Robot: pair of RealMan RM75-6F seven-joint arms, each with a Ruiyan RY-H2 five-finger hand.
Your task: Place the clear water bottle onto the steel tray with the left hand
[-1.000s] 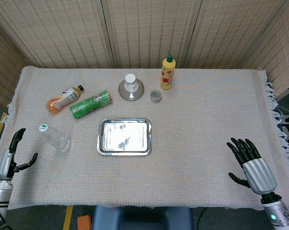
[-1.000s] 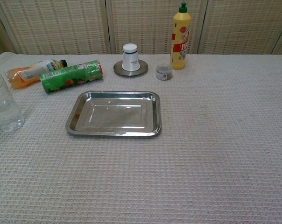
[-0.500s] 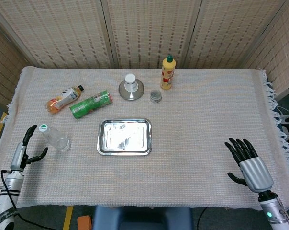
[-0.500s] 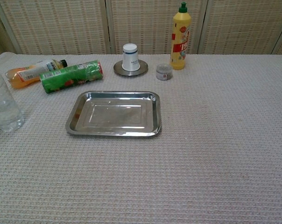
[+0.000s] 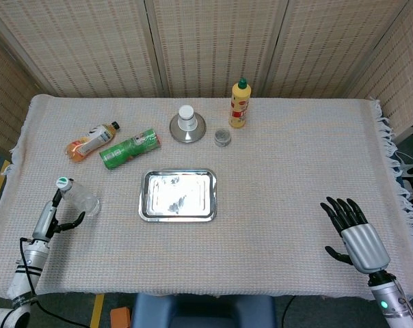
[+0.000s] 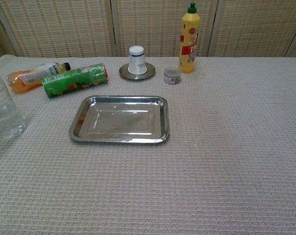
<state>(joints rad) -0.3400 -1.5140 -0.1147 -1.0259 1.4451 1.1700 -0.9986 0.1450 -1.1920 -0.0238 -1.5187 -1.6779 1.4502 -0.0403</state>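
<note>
— At the bench's near-left edge, my left robot hand (image 5: 50, 217) sits just beside the clear water bottle (image 5: 77, 197), fingers apart, gripping nothing.
— And the right robot hand (image 5: 351, 229)?
— Spread, empty. The bottle stands left of the steel tray (image 5: 178, 195), apart.

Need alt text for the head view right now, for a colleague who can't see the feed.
The left hand, fingers apart, reaches beside the clear water bottle standing left of the empty steel tray. The right hand hovers open at the table's near right. Behind the tray lie an orange bottle and a green can.
</note>
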